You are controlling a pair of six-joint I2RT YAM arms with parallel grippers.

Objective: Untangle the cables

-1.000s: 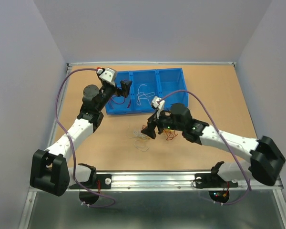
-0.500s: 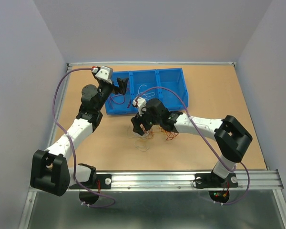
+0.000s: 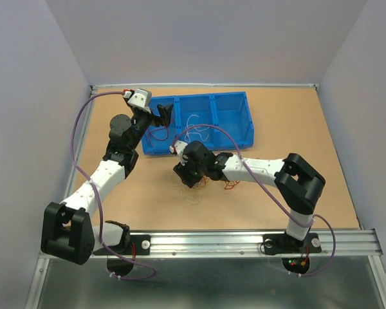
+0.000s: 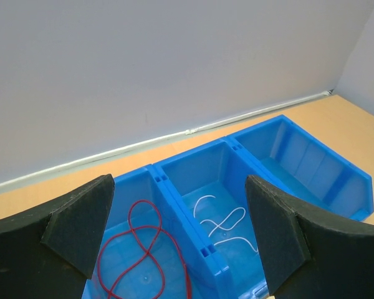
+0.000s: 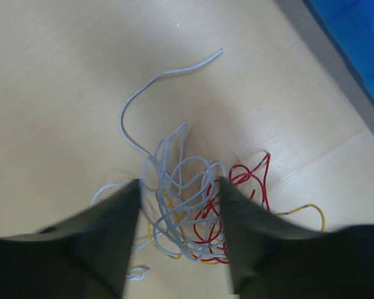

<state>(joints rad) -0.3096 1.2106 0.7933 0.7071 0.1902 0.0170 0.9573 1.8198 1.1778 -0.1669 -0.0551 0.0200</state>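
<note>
Right claw: the right claw (image 3: 185,175) is low over the surface (image 3: 296,129), closing, its two fingers (image 5: 93,249) about half open and gripping nothing.
Tangle: the cables (image 5: 187,218) lie in a loose knot on the surface right between those fingers, white, red and yellow strands looped through each other. From above I see the bunch (image 3: 194,188) partly under the claw and spilling out to either side of it.
White strand: one pale strand (image 5: 156,81) runs out of the knot and curves away ahead of the right claw, lying flat on the wood.
Yellow loop: a yellow loop (image 5: 305,212) sticks out just beyond the claw's right finger, beside a red curl (image 5: 249,180).
Left claw: the left claw (image 3: 164,114) hangs above the blue bin (image 3: 241,96), released, its padded fingers (image 4: 75,218) far apart with nothing between them.
Bin: three compartments in a row, seen below and ahead of the left claw (image 4: 179,180); its wall (image 4: 336,180) stretches off past the claw's right finger.
Red cable: a single red cable (image 4: 143,249) lies curled in the compartment nearest the left finger.
White cable: a white cable (image 4: 221,224) lies in the middle compartment, roughly between the two fingers.
Gap: the bin sits just beyond the right claw, apart from the knot.
</note>
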